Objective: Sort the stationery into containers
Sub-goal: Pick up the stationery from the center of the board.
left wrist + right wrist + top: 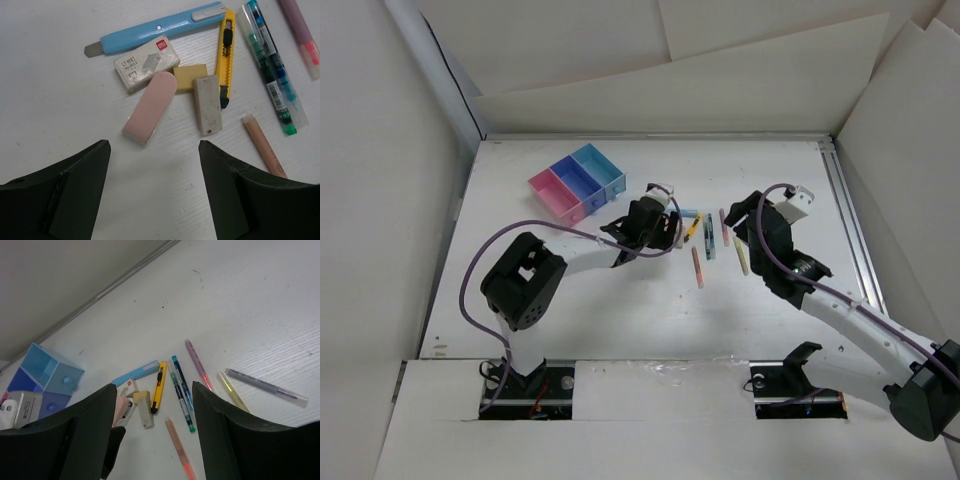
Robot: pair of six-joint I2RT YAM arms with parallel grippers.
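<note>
While the left gripper [152, 150] hung spread wide and empty just short of the flat pink round-ended rubber eraser [150, 107], lying slantwise against a white cardboard staple box [146, 63], a clean pick wanted the wrist turned to pinch its narrow sides. The right gripper [152, 387] gaped empty too. The joined pink, dark-blue and light-blue plastic bins [577, 182] stood apart, back-left

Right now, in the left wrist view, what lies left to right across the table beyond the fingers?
Pink eraser → beige eraser → yellow cutter → teal pens → pink highlighter.
</note>
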